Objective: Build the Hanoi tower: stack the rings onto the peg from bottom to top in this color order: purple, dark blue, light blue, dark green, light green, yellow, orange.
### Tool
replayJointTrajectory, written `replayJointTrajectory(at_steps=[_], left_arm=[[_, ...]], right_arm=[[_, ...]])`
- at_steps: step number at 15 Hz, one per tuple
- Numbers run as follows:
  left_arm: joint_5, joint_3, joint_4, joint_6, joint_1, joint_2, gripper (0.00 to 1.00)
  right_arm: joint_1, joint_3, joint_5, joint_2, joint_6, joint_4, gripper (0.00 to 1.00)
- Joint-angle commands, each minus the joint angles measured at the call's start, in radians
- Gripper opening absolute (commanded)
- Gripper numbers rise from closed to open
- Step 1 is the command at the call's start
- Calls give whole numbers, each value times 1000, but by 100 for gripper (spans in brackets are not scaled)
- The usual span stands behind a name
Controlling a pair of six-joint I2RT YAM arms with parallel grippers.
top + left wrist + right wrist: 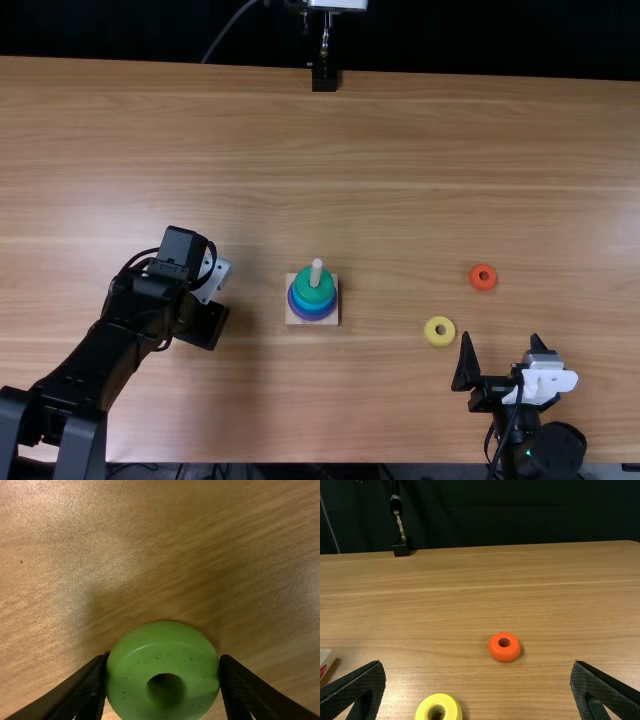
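My left gripper (205, 325) is at the left of the table, left of the wooden base (291, 313). The left wrist view shows the same gripper (163, 662) shut on the light green ring (135, 670), one finger against each side. On the peg (316, 268), a dark green ring (312, 290) tops light blue, dark blue and purple ones. My right gripper (502, 345) stands open near the yellow ring (440, 331) and below the orange ring (483, 277). From its wrist, the right gripper (477, 666) is apart from the orange ring (504, 647) and yellow ring (445, 706).
A black stand (324, 78) is at the table's far edge, beyond the peg. The wooden table (450, 150) extends around the tower and the loose rings. A corner of the base (326, 661) shows in the right wrist view.
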Motion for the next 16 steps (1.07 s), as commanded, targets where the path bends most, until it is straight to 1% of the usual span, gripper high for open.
replayJointTrajectory(at_steps=[1, 2, 3, 4, 5, 7, 9, 11, 12, 13, 14, 15, 16], left_arm=[[-3, 65, -6, 8, 3, -1, 3], [-21, 105, -19, 6, 3, -3, 3], [-65, 151, -56, 4, 3, -18, 3], [-100, 198, -113, 4, 3, -39, 3], [-117, 258, -186, 4, 3, -50, 3], [-121, 389, -310, 4, 0, -50, 3], [-102, 505, -411, 2, 0, -42, 4], [-99, 634, -540, 0, -2, -29, 4], [-91, 683, -593, 0, -3, -6, 4], [-64, 731, -626, 0, -5, 13, 4], [-10, 771, -643, -1, -6, 20, 4], [52, 800, -643, -5, -10, 34, 4], [95, 826, -643, -13, -19, 48, 4]], right_arm=[[-10, -64, -9, -13, 2, -73, 100], [-10, -64, -9, -13, 2, -73, 100], [-10, -64, -9, -13, 2, -73, 100], [-10, -64, -9, -13, 2, -73, 100], [-10, -64, -9, -13, 2, -73, 100], [-10, -64, -9, -13, 2, -73, 100], [-10, -64, -9, -13, 2, -73, 100], [-10, -64, -9, -13, 2, -73, 100], [-10, -64, -9, -13, 2, -73, 100], [-10, -64, -9, -13, 2, -73, 100], [-10, -64, -9, -13, 2, -73, 100], [-10, -64, -9, -13, 2, -73, 100], [-10, -64, -9, -13, 2, -73, 100]])
